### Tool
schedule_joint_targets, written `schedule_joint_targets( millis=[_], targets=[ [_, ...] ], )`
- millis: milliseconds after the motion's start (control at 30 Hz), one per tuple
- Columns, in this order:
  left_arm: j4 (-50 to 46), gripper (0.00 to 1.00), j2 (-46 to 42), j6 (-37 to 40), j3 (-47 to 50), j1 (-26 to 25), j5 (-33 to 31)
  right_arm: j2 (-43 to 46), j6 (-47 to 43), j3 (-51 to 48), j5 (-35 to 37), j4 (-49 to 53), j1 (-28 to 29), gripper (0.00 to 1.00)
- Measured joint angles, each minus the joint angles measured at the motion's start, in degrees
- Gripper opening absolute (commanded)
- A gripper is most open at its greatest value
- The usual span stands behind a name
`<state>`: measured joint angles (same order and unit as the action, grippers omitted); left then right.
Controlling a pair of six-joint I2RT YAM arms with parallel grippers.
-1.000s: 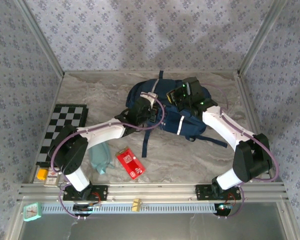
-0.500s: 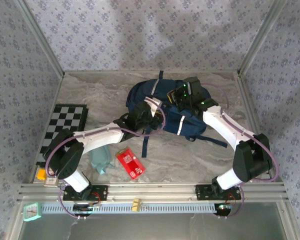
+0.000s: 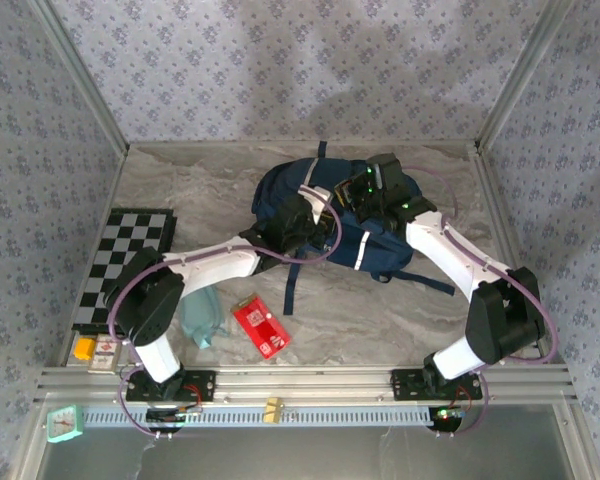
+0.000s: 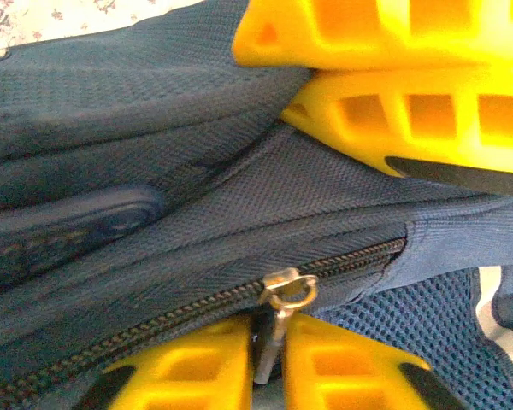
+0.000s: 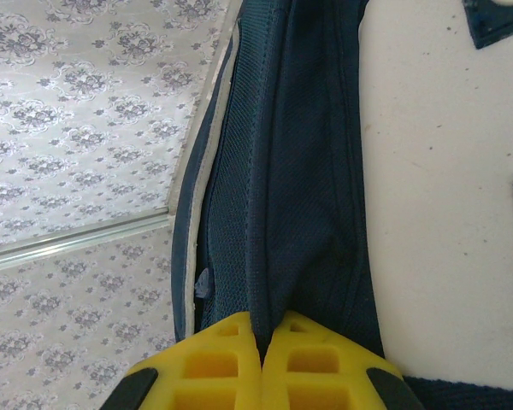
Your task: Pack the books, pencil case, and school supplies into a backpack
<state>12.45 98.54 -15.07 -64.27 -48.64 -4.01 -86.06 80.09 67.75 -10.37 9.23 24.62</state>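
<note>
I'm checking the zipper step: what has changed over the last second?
The left gripper moved farther right across the backpack, toward the right gripper, and now pinches the zipper pull. The right gripper stayed clamped on the backpack's fabric. The red packet and teal pencil case lie where they were.

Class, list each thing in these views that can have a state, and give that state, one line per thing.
backpack: lying on the table; zip closed along the stretch the left wrist view shows.
zipper pull: pinched by the left gripper.
left gripper: shut on the zipper pull.
right gripper: shut on a fold of backpack fabric.
pencil case: on the table, not packed.
red packet: flat on the table, not packed.
</note>
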Motion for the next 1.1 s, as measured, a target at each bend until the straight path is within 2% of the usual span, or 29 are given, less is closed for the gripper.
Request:
schedule_joint_targets(
  millis=[33, 300, 867, 967, 1100],
  targets=[
    [0.09, 0.0, 0.04, 0.07, 0.0, 0.0, 0.02, 0.0, 0.0, 0.0, 0.0, 0.0, 0.0, 0.0],
    [0.22, 0.0, -0.44, 1.11, 0.39, 0.68, 0.17, 0.02, -1.11, 0.02, -1.14, 0.31, -0.57, 0.0],
    [0.55, 0.0, -7.43, 4.57, 9.86, 8.35, 4.35, 0.02, -11.1, 0.0, -9.53, 4.13, -3.63, 0.0],
    [-0.44, 0.0, -9.92, 5.2, 11.54, 7.54, 4.37, -0.66, -15.23, 1.14, -12.72, 6.34, -5.16, 0.0],
    [-1.62, 0.0, -11.76, 5.6, 11.74, 3.3, 1.49, -5.09, -22.45, 8.04, -16.98, 12.37, -7.02, 0.0]
  ],
)
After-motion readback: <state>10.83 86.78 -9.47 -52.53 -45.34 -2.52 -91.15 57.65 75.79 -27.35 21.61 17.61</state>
